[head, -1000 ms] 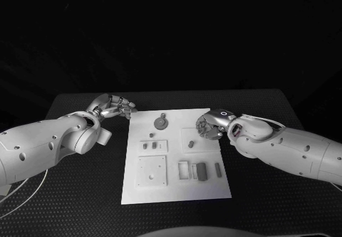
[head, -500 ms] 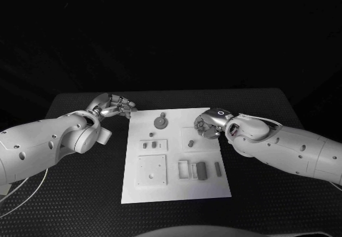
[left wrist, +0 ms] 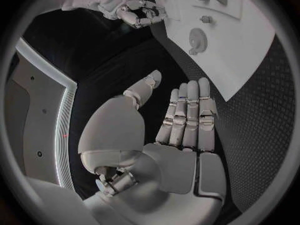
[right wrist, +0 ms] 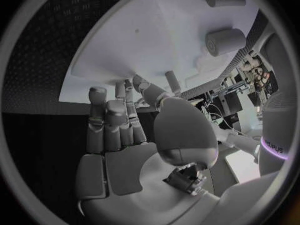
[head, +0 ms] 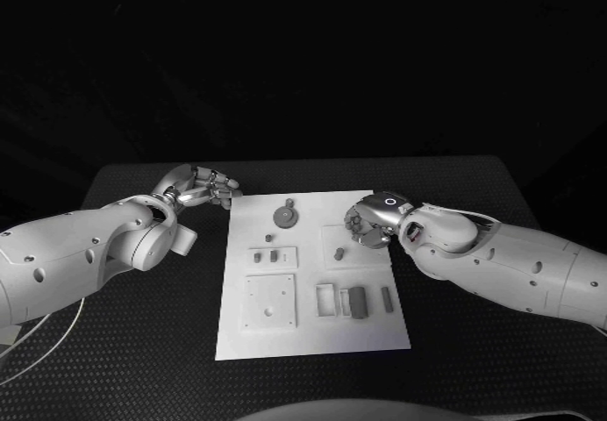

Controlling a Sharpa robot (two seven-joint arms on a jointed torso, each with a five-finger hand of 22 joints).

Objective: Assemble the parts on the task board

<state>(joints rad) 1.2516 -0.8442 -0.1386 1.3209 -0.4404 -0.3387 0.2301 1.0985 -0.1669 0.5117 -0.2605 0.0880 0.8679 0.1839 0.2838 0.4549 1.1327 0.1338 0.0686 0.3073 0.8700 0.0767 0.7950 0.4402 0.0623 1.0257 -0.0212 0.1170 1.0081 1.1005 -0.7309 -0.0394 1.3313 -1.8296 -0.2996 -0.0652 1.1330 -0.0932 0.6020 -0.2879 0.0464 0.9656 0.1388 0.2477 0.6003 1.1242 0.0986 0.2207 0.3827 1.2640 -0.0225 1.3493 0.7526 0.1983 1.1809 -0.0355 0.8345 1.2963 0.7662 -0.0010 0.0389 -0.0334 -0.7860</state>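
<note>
Silver right hand [head: 371, 224] hangs over the board's [head: 317, 342] far right edge, nothing visibly gripped, and small part [head: 339, 255] sits just nearer. Left hand [head: 200, 188] is off the board's far left, fingers straight and empty.

1. A robotics lab or test bench is being shown, not a home or a shop.
2. A black table [head: 152, 368] with a dotted, textured surface is being used as the work surface, and it is being surrounded by darkness.
3. A white task board [head: 317, 338] with recessed fixtures is being laid flat at the middle of the table.
4. Cluttered equipment and cables [right wrist: 240, 92] are being glimpsed beyond the board's edge in the right wrist view, as on a lab bench.
</note>
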